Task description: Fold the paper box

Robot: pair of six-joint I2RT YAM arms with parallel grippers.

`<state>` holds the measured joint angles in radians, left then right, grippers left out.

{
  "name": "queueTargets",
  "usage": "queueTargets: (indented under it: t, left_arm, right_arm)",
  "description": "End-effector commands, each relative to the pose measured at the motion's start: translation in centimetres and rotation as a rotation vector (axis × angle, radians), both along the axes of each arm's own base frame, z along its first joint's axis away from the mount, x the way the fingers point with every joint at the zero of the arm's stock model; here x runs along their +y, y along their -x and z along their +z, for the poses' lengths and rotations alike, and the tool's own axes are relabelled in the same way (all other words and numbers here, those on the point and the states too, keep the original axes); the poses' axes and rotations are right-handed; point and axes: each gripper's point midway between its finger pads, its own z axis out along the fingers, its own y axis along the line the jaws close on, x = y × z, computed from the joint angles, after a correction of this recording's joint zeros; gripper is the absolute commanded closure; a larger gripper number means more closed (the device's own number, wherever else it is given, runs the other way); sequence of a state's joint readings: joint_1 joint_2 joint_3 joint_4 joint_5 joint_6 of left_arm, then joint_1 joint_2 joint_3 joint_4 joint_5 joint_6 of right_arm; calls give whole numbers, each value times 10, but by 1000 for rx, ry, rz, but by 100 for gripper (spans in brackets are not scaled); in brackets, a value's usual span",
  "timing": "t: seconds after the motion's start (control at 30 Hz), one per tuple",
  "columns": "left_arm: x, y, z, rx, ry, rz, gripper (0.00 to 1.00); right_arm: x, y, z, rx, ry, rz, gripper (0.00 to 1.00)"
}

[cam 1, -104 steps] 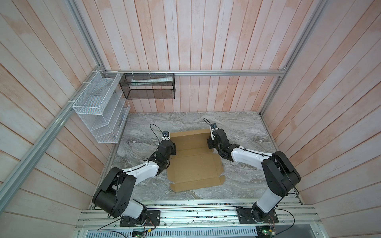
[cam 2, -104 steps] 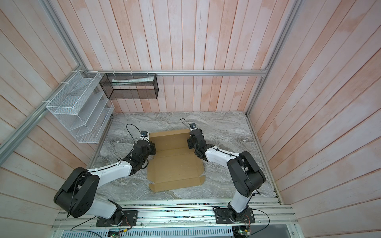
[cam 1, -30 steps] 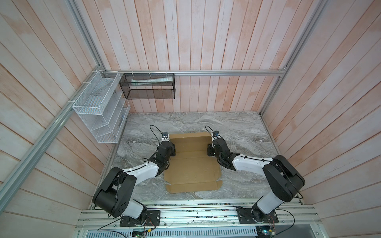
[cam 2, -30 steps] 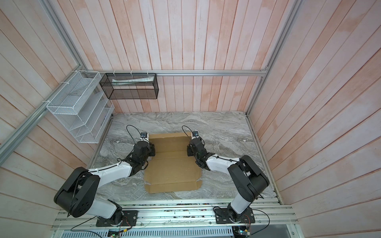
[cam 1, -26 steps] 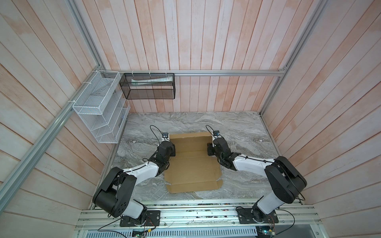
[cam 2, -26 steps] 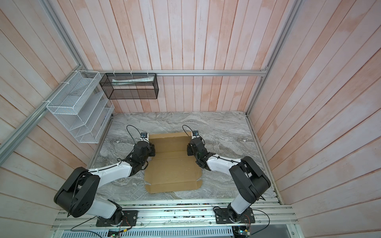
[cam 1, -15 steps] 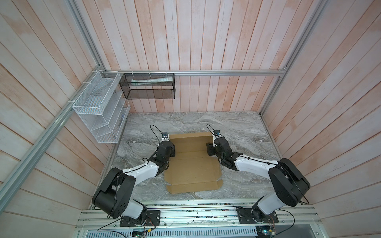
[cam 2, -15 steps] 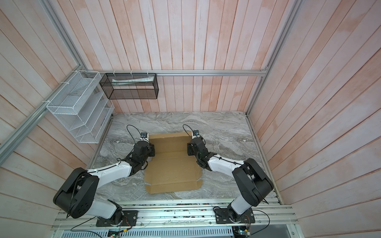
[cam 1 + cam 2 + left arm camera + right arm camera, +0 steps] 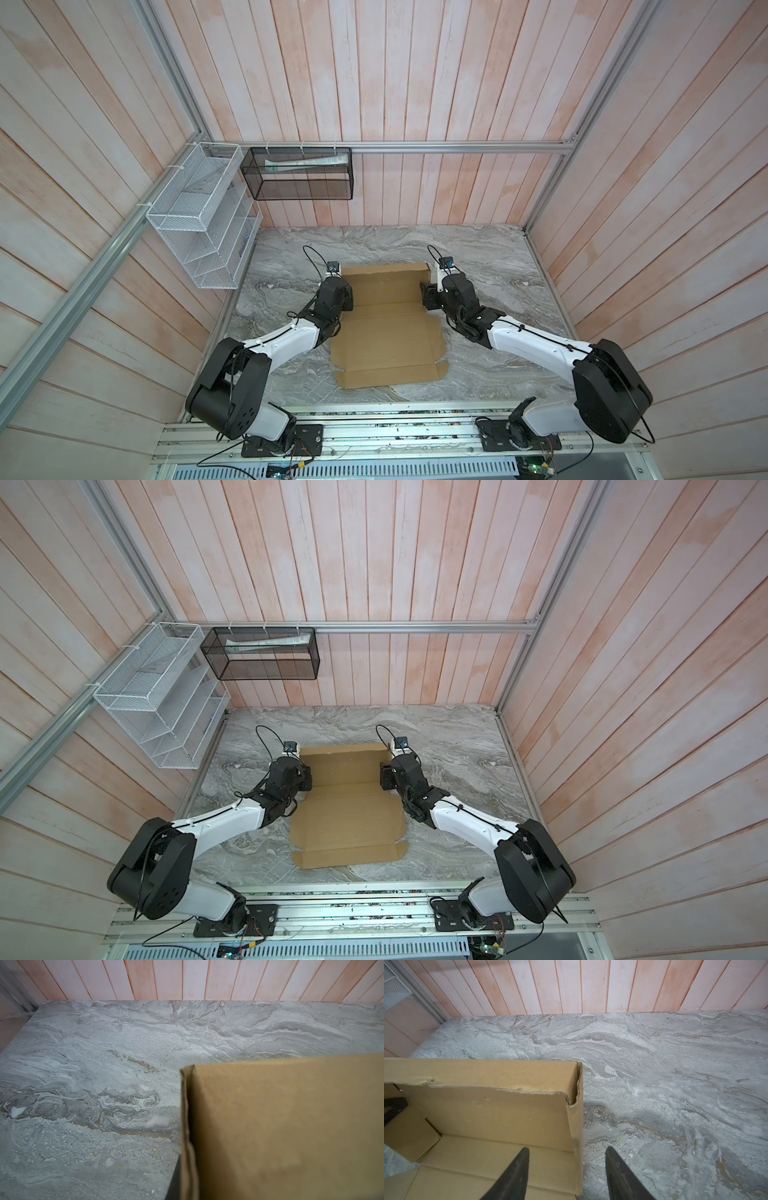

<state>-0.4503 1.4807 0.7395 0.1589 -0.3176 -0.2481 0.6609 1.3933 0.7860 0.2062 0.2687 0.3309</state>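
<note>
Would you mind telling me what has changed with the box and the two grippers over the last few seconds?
The paper box swung square to the front edge of the table and shifted slightly toward the left arm. The right gripper opened, apparently releasing the box's right wall, which now stands between its jaws. The left gripper stayed shut on the left wall.

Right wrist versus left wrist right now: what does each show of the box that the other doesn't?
Only the right wrist: the right gripper open, its fingers astride the raised side wall of the paper box, plus the box's inside and a crumpled far corner. Only the left wrist: a close, blurred cardboard panel with one dark finger of the left gripper beside its edge. Both: tan cardboard, the marble table, the plank wall.
</note>
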Motion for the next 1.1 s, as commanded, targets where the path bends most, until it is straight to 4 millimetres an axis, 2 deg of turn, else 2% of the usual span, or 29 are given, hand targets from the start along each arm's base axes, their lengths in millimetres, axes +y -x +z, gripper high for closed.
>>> queueTargets:
  t: [0.0,0.67,1.07]
  left_arm:
    - [-6,-5,3,25,15,-25,100]
    - [-13,-2,-14,187,-25,-85,100]
    - [-22,-7,-29,309,-42,-120,100]
  right_arm:
    - [-7,9,-5,16,36,-4,41]
    - [-19,14,34,-60,36,2,40]
    - [-18,4,46,-14,22,45,39]
